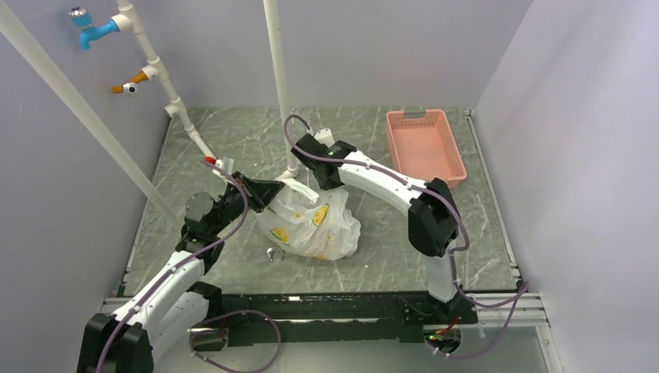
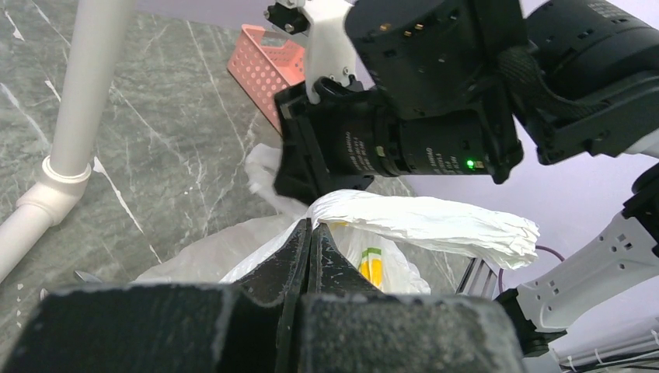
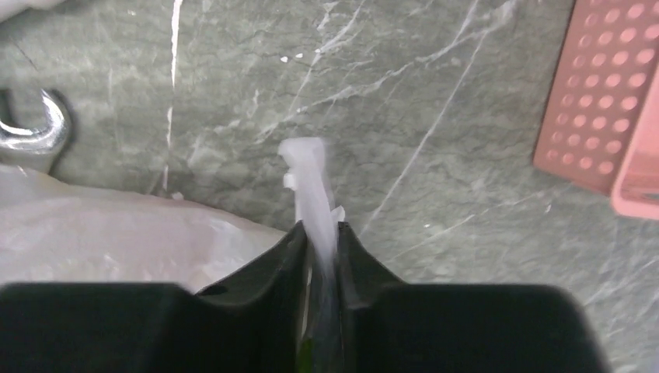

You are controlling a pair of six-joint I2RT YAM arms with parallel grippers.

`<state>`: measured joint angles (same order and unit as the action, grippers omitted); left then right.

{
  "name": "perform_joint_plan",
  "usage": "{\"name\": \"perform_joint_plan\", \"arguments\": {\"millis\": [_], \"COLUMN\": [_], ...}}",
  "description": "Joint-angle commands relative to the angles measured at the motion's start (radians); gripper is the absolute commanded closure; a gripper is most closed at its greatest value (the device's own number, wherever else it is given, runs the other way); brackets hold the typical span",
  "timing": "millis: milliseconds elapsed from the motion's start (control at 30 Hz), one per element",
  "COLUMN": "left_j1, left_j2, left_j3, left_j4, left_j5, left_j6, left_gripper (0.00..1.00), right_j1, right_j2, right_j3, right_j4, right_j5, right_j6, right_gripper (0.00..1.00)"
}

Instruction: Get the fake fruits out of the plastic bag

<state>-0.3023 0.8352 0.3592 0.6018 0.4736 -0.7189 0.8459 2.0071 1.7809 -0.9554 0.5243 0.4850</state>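
The plastic bag (image 1: pixel 315 227) lies bunched in the middle of the table, white with yellow-green prints. No fake fruit shows in any view. My left gripper (image 1: pixel 278 193) sits at the bag's upper left; in the left wrist view its jaws (image 2: pixel 311 227) are closed at the bag's rim, just under a twisted white handle (image 2: pixel 435 221). My right gripper (image 1: pixel 320 180) is at the bag's top edge, facing the left one. In the right wrist view it (image 3: pixel 319 233) is closing on a thin strip of the bag (image 3: pixel 311 183) that sticks up between the fingers.
A pink slotted basket (image 1: pixel 426 146) stands at the back right and shows in the right wrist view (image 3: pixel 606 101). An upright white pipe (image 1: pixel 278 85) rises just behind the bag. A metal wrench (image 3: pixel 39 128) lies on the marble beside the bag.
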Motion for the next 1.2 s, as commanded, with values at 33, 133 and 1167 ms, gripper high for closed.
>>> {"name": "perform_joint_plan", "arguments": {"millis": [33, 133, 1167], "left_j1": [0.003, 0.005, -0.156], "left_j2": [-0.004, -0.011, -0.072], "left_j3": [0.029, 0.028, 0.684], "left_j4": [0.023, 0.003, -1.196], "left_j5": [-0.001, -0.032, -0.103], "left_j6": [0.007, 0.023, 0.804], "left_gripper": [1.0, 1.0, 0.01], "right_j1": [0.013, 0.062, 0.094], "right_j2": [-0.194, -0.321, -1.124], "right_j3": [-0.082, -0.147, -1.27], "right_j4": [0.156, 0.278, 1.499], "right_j5": [0.007, 0.069, -0.371], "right_j6": [-0.019, -0.058, -0.26], "right_gripper": [1.0, 1.0, 1.0]}}
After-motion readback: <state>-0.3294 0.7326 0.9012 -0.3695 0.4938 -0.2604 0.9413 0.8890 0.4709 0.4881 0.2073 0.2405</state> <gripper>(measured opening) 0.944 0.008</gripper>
